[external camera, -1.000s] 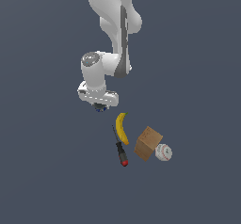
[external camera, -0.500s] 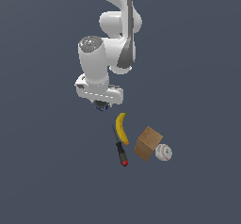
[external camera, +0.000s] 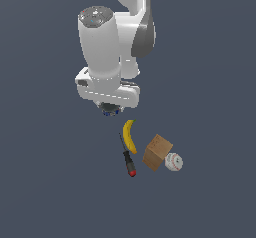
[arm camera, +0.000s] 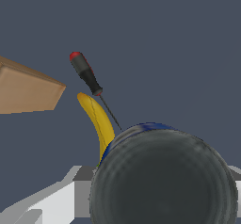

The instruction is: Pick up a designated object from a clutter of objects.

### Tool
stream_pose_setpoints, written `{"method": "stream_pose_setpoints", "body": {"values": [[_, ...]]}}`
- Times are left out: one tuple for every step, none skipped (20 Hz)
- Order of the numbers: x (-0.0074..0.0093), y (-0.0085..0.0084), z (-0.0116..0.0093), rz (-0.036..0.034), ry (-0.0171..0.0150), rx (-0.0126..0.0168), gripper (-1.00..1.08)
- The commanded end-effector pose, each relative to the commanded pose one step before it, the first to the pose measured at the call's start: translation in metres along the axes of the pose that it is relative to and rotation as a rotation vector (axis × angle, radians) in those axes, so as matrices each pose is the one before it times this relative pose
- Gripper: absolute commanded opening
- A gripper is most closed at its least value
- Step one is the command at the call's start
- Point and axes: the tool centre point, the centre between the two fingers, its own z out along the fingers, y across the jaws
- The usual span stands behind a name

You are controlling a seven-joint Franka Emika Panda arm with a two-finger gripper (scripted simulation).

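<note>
The small dark round can (arm camera: pixel 162 176), with a blackish top and a blue band, fills the wrist view between my fingers (arm camera: pixel 56 202). In the exterior view the can (external camera: pixel 111 111) peeks out just under my hand, apart from the other objects. My gripper (external camera: pixel 111 108) is shut on it; the hand hides the fingers in that view. The rest of the clutter lies below it in the picture: the yellow banana (external camera: pixel 130 135), the black-and-red screwdriver (external camera: pixel 128 160), the brown cardboard box (external camera: pixel 157 152) and the white baseball (external camera: pixel 174 162).
The banana (arm camera: pixel 98 122), the screwdriver (arm camera: pixel 87 75) and a corner of the box (arm camera: pixel 26 89) also show in the wrist view beyond the can. The floor is plain dark grey all around.
The arm has grown larger in the exterior view, rising toward the camera with the can in the gripper. The banana, screwdriver, box and baseball have not moved.
</note>
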Motion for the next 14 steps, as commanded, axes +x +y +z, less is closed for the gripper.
{"method": "stream_pose_setpoints", "body": {"values": [[0.01124,-0.00872,-0.02087,0.00019,-0.00012,0.00024,-1.00],[0.00434,-0.00325,-0.00754,-0.00022,-0.00002,0.00044,-1.00],[0.00427,-0.00316,-0.00730,0.00000,0.00000,0.00000,-1.00],[0.00417,-0.00309,-0.00713,-0.00022,-0.00002,0.00043,-1.00],[0.00411,-0.00300,-0.00691,0.00000,0.00000,0.00000,-1.00],[0.00401,-0.00293,-0.00677,-0.00032,-0.00002,0.00061,-1.00],[0.00396,-0.00285,-0.00655,0.00000,0.00000,0.00000,-1.00],[0.00389,-0.00278,-0.00638,0.00000,0.00000,0.00000,-1.00],[0.00373,-0.00264,-0.00606,0.00000,0.00000,0.00000,-1.00],[0.00347,-0.00245,-0.00567,-0.00032,-0.00002,0.00061,-1.00],[0.00325,-0.00227,-0.00520,0.00000,0.00000,0.00000,-1.00],[0.00303,-0.00210,-0.00480,0.00000,0.00000,0.00000,-1.00],[0.00282,-0.00193,-0.00441,0.00000,0.00000,0.00000,-1.00],[0.00259,-0.00176,-0.00411,-0.00032,-0.00001,0.00061,-1.00]]}}
